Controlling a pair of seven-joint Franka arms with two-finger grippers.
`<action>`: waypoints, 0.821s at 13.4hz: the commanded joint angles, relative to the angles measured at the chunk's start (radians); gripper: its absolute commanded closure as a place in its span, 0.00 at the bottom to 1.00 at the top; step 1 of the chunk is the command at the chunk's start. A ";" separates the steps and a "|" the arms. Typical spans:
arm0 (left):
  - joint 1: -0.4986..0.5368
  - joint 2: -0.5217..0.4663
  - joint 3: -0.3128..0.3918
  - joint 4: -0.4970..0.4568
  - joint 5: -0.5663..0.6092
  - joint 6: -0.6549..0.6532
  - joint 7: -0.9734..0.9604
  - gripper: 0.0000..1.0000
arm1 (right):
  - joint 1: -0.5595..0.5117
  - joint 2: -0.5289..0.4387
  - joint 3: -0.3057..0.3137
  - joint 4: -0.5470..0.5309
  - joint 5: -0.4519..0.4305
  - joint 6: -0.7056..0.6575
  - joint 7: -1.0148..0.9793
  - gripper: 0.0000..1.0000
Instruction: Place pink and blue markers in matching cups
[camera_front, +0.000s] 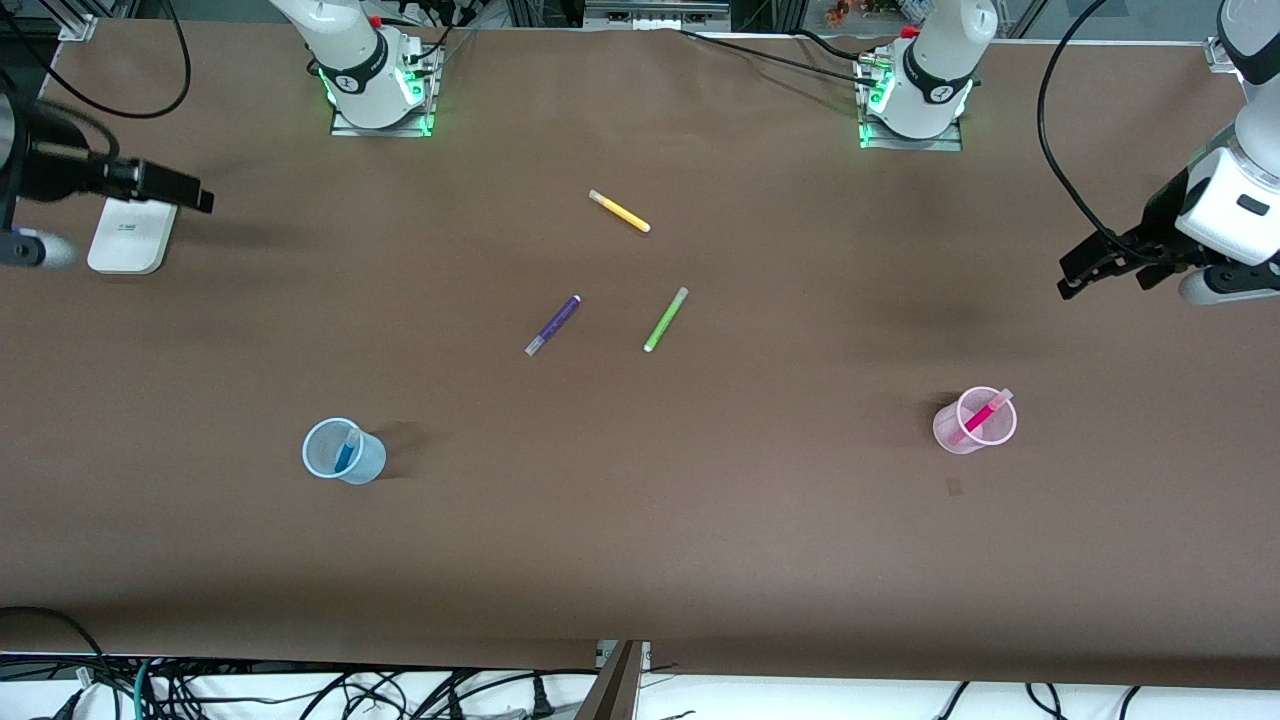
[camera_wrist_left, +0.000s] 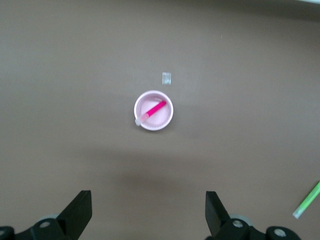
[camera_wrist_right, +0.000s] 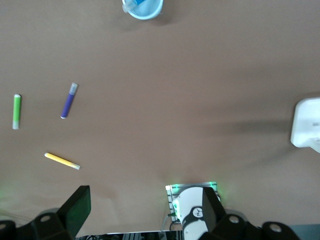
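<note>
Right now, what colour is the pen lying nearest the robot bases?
Yellow, with a pale cap; the front view shows it best.

The pink marker (camera_front: 978, 417) leans in the pink cup (camera_front: 962, 430) under the raised left gripper (camera_front: 1108, 268); the blue marker (camera_front: 346, 452) stands in the blue cup (camera_front: 362, 462), well apart from it.

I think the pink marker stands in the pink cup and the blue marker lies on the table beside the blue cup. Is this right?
Not quite. The blue marker is not on the table; it stands inside the blue cup, as the front view shows. The rest holds: the pink marker leans in the pink cup.
</note>
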 joint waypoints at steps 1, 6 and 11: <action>0.077 -0.011 -0.071 0.024 0.019 -0.062 0.013 0.00 | 0.001 -0.171 0.009 -0.250 -0.021 0.112 0.004 0.01; 0.083 -0.002 -0.071 0.027 0.019 -0.059 0.014 0.00 | 0.003 -0.262 0.041 -0.387 -0.026 0.202 0.001 0.01; 0.083 -0.004 -0.075 0.028 0.020 -0.063 0.013 0.00 | 0.003 -0.259 0.055 -0.384 -0.027 0.208 0.001 0.01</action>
